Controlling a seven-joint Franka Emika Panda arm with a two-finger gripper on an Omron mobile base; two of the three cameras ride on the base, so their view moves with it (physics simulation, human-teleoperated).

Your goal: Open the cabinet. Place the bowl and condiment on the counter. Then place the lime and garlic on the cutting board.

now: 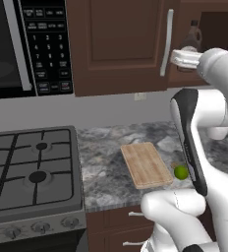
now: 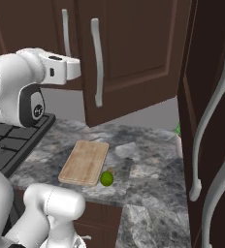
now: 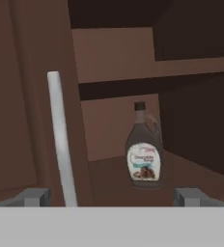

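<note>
Brown cabinet [image 3: 114, 62] stands open, the spread, empty end effector [image 3: 111, 197] facing the syrup bottle [image 3: 144, 147] on its shelf, while the lime [image 2: 106, 178] waits beside the cutting board [image 2: 85, 162] on the bench [image 2: 148, 164].

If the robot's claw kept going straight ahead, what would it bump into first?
Probably the brown syrup bottle on the cabinet shelf. The open claw points into the cabinet, with the bottle slightly off centre, so it might slip past it to the back wall instead.

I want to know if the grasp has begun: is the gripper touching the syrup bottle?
Apart. In the hand view the syrup bottle stands back on the cabinet shelf, beyond the open gripper.
</note>
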